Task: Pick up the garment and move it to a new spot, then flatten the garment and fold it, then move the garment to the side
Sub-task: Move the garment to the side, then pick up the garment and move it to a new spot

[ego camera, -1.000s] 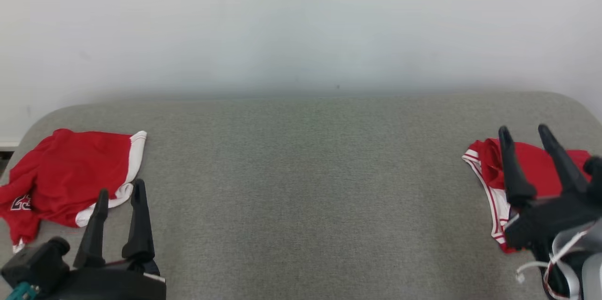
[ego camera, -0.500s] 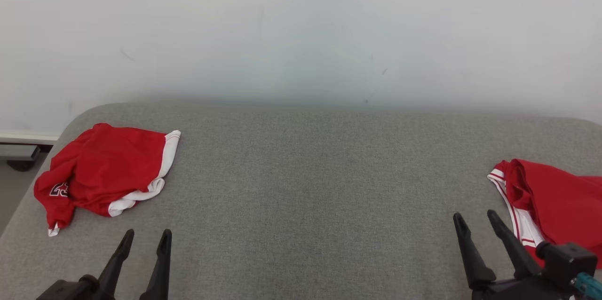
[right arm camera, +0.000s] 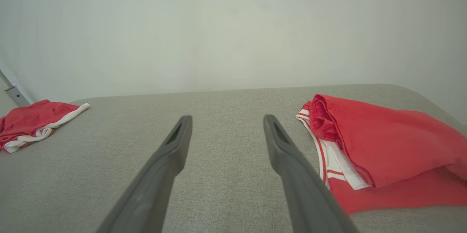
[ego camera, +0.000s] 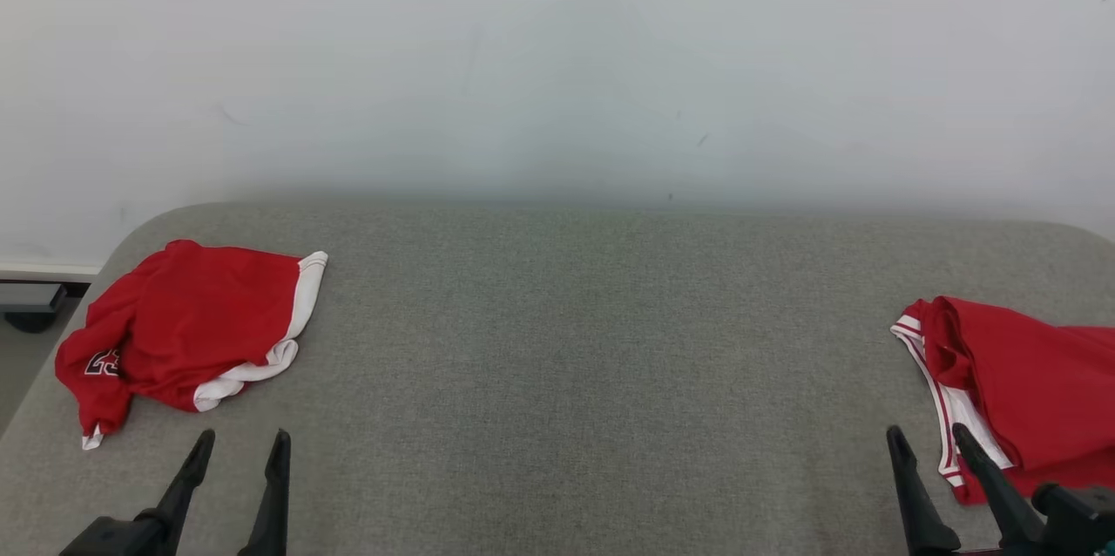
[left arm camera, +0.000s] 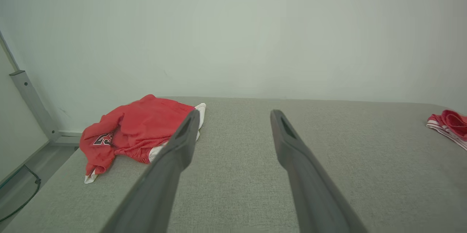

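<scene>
Pale wall (ego camera: 557, 59) closes off the back, and below it a grey cloth-covered counter (ego camera: 575, 347) runs wide across the head view. Two red garments lie on it, well apart: the left-hand garment (ego camera: 192, 321), bundled near the far left corner with a white band and a number showing, and the right-hand garment (ego camera: 1028, 373), crumpled at the right edge.

Our left tool (ego camera: 244, 436) and right tool (ego camera: 925, 430) both sit low at the near edge with their fingers spread wide and nothing between them. The right tool is just beside the right-hand garment, and the left tool is near its bundle but apart from it.

We judge the step in hand to be the first pick-up, most likely of the right-hand garment, though we cannot tell for certain which piece is meant.

To do it well, we should come down on a raised fold rather than on flat cloth, so that the fingers close on fabric and not on the counter's covering. The striped hem (right arm camera: 334, 167) is a firmer edge to pinch. We should lift until the trailing cloth hangs free before carrying it toward the bare middle, where there is room to spread it. A grip on a single layer will make the flattening easier.
</scene>
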`<state>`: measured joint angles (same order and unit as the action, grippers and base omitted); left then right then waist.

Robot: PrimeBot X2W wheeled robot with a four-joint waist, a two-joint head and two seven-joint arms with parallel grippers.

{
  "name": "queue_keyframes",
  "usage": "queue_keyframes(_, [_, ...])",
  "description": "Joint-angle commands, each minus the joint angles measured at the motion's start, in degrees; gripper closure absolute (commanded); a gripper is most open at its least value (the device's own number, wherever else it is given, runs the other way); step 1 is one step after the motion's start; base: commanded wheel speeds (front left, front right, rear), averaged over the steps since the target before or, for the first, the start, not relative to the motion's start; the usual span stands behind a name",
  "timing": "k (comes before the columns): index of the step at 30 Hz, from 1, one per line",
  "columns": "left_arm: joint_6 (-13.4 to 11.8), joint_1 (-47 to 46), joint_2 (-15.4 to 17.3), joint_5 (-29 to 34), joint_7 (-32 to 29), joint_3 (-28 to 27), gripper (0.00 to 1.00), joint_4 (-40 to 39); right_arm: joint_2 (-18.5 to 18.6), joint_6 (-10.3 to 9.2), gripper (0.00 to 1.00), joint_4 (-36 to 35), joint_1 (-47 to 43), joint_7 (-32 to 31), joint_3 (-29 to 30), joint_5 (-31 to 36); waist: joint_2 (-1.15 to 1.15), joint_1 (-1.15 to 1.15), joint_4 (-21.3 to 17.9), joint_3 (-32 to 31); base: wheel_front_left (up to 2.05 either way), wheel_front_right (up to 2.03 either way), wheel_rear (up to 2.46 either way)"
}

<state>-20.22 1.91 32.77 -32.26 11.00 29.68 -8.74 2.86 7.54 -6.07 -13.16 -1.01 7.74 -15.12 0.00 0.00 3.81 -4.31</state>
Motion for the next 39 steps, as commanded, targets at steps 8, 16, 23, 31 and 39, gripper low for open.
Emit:
queue_keyframes(8, [0.4, 0.6, 1.8, -0.6, -3.2, 0.6, 0.00, -2.7, 0.1, -0.10, 0.00, -0.2, 1.1, -0.9, 2.2, -1.2, 0.00, 0.00, -0.7, 0.6, 0.00, 0.00, 0.00])
queue_keyframes(16, [-0.3, 0.4, 0.3, -2.4, -1.8, -0.8, 0.00, -3.6, 0.1, -0.10, 0.00, 0.7, 1.9, -0.8, 1.5, -3.3, 0.00, 0.00, -0.6, 0.7, 0.00, 0.00, 0.00])
queue_keyframes(23, [0.5, 0.4, -1.9, -4.6, 0.7, -2.3, 0.00, -3.4, 0.1, -0.10, 0.00, 1.3, 1.7, -0.8, 1.4, -3.2, 0.00, 0.00, 0.4, 0.2, 0.00, 0.00, 0.00])
queue_keyframes(31, [1.9, 0.1, -3.3, -6.1, 1.9, -2.4, 0.00, -2.4, 0.1, -0.10, 0.00, 0.9, 1.1, -1.9, 1.2, -2.6, 0.00, 0.00, 1.2, -0.6, 0.00, 0.00, 0.00])
queue_keyframes(39, [3.6, -0.8, -2.4, -5.6, 0.6, -0.7, 0.00, -2.0, 0.1, -0.10, 0.00, 0.4, 1.1, -2.7, 1.1, -2.2, 0.00, 0.00, 1.5, -0.5, 0.00, 0.00, 0.00])
